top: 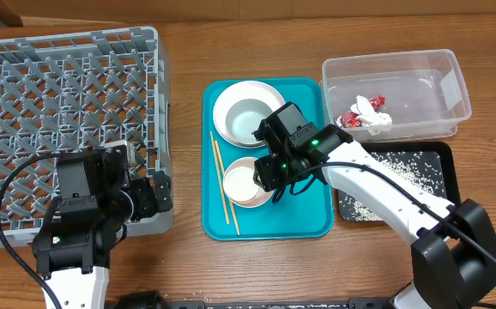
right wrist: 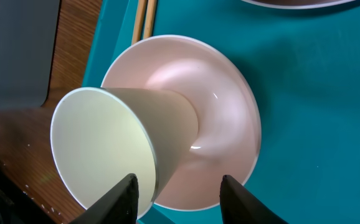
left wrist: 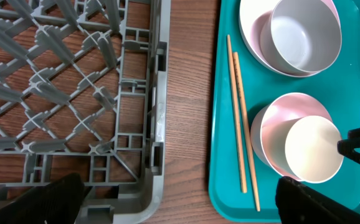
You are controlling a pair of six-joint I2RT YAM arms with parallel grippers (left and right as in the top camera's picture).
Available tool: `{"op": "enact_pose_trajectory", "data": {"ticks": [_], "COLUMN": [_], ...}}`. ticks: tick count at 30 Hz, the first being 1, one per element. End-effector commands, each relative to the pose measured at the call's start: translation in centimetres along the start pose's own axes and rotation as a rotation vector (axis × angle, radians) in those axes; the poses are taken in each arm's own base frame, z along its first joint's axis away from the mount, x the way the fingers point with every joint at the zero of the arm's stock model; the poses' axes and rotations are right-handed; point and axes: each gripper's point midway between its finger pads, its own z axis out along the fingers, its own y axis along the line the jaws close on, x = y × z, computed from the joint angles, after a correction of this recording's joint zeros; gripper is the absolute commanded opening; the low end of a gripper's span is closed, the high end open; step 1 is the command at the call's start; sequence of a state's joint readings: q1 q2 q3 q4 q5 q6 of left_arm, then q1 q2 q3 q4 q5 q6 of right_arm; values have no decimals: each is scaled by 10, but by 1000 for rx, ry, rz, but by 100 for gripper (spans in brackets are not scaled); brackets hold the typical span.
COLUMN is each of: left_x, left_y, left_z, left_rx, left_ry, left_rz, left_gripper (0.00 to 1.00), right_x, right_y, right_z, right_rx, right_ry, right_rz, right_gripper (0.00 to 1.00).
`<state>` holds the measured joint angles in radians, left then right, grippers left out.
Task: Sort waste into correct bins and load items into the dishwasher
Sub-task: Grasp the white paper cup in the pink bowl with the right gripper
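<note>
On the teal tray (top: 304, 215) a white plate (top: 225, 101) carries a pale bowl (top: 252, 116). Below them a small white cup (right wrist: 99, 146) lies on its side in the pink bowl (right wrist: 223, 118), with its mouth over the bowl's rim. My right gripper (right wrist: 179, 186) hangs over them, partly open. One fingertip is in front of the cup's mouth and the other is over the bowl, neither visibly pressing. Two chopsticks (left wrist: 242, 124) lie along the tray's left side. My left gripper (left wrist: 180, 205) is wide open at the near right corner of the grey dish rack (top: 59, 112), holding nothing.
A clear tub (top: 420, 77) at the back right holds the red-and-white wrapper with tissue (top: 364, 114). In front of it a black tray (top: 451, 167) holds scattered rice (top: 394, 172). A strip of bare wood (left wrist: 186, 93) separates the rack from the teal tray.
</note>
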<state>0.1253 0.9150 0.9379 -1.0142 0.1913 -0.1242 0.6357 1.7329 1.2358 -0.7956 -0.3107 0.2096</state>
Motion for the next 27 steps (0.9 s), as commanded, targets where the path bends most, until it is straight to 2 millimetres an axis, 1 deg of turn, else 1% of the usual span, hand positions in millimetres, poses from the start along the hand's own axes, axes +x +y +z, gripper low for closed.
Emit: {"op": "enact_pose_trajectory", "data": {"ticks": [1, 7, 11, 15, 22, 24, 27], "left_x": [-6, -6, -6, -6, -6, -6, -6], "left_y": [-2, -2, -2, -2, -2, -2, -2], "left_z": [-5, -5, -5, -5, -5, -5, -5], "left_rx": [11, 10, 11, 10, 10, 11, 11], "left_ry": [-19, -19, -19, -19, -19, -19, -19], "left_rz": [15, 15, 15, 15, 15, 15, 15], "left_gripper": [100, 100, 100, 100, 100, 100, 100], "right_x": [2, 2, 4, 5, 3, 4, 7], "right_y": [2, 2, 7, 14, 12, 11, 6], "right_z": [1, 1, 3, 5, 7, 11, 20], "right_rx": [-6, -6, -9, -15, -6, -4, 5], "right_ry": [2, 3, 7, 8, 1, 8, 35], "right_rz": [0, -1, -13, -33, -14, -1, 26], "right_gripper": [44, 44, 44, 39, 37, 34, 33]}}
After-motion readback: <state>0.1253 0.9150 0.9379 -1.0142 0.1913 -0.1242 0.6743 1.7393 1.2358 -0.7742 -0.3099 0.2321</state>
